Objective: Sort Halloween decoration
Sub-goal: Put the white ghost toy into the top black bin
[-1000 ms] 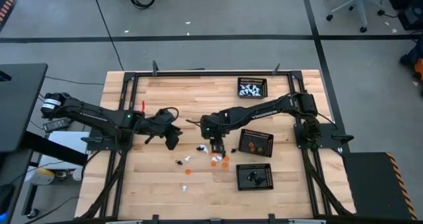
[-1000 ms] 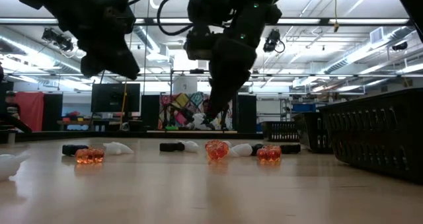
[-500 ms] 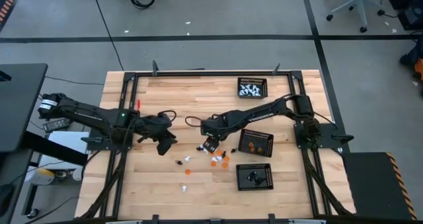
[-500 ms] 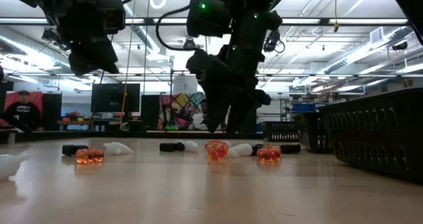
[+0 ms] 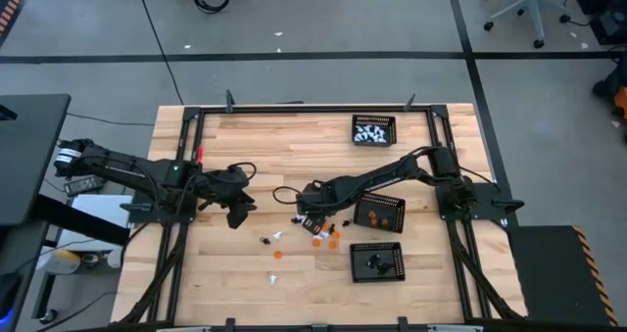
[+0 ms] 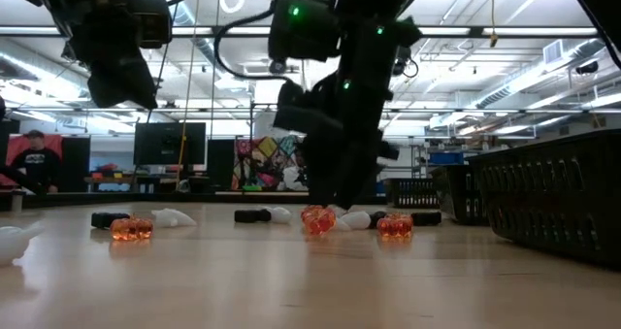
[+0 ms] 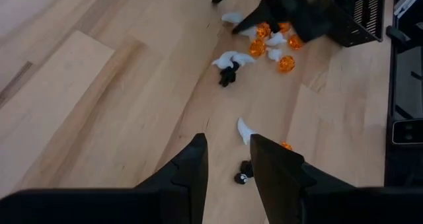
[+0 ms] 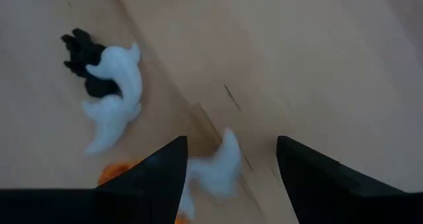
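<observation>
Pale wooden planks form the table top point(image 5: 255, 146), and the tiny white, orange and black Halloween figures point(image 5: 321, 236) lie scattered near its middle, in a loose cluster with a few strays towards the near edge. The right gripper point(image 8: 231, 159) is low over this cluster, its two dark fingers point(image 8: 158, 174) spread wide apart with nothing clamped between them; a small white ghost-shaped figure point(image 8: 221, 166) lies on the wood in the gap, and I cannot tell whether either finger touches it. Just beside it, two more white ghost figures point(image 8: 114, 104) rest against a black figure point(image 8: 84, 60). In the low view that arm reaches down to table level next to a translucent orange figure point(image 6: 317, 218).

The left gripper point(image 7: 228, 164) hangs above the table, well apart from the cluster on its left, its fingers parted by a narrow gap and holding nothing.

Three black rectangular mesh trays point(image 5: 373, 129) sit on the right half of the table, one with white pieces, one with orange, one with black.
</observation>
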`<state>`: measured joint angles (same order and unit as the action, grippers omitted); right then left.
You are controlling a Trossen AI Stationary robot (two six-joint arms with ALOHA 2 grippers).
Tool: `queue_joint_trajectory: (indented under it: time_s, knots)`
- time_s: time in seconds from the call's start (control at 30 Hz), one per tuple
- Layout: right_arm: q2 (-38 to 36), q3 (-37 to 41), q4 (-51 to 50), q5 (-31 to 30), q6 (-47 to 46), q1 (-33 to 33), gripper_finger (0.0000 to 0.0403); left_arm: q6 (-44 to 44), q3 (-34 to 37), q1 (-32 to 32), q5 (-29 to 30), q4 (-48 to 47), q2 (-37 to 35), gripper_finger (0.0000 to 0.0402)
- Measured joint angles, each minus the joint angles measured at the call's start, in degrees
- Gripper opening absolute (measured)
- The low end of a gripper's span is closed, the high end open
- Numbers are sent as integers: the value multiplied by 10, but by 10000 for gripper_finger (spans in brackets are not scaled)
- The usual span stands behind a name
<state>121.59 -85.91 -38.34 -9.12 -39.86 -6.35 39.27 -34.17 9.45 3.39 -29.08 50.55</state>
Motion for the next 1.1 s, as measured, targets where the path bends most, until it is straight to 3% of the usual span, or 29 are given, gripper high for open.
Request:
queue_joint_trajectory:
  time_s: [0.37, 0.87, 1.1]
  knots:
    - [8, -3, -16, -4, 12, -15, 227, 1, 0, 0, 0, -5, 0, 123]
    - [7, -2, -42, 10, 72, -18, 141, 1, 0, 0, 0, -8, 0, 123]
    - [8, -2, -45, 11, 91, -17, 142, 4, 0, 0, 0, -8, 0, 123]
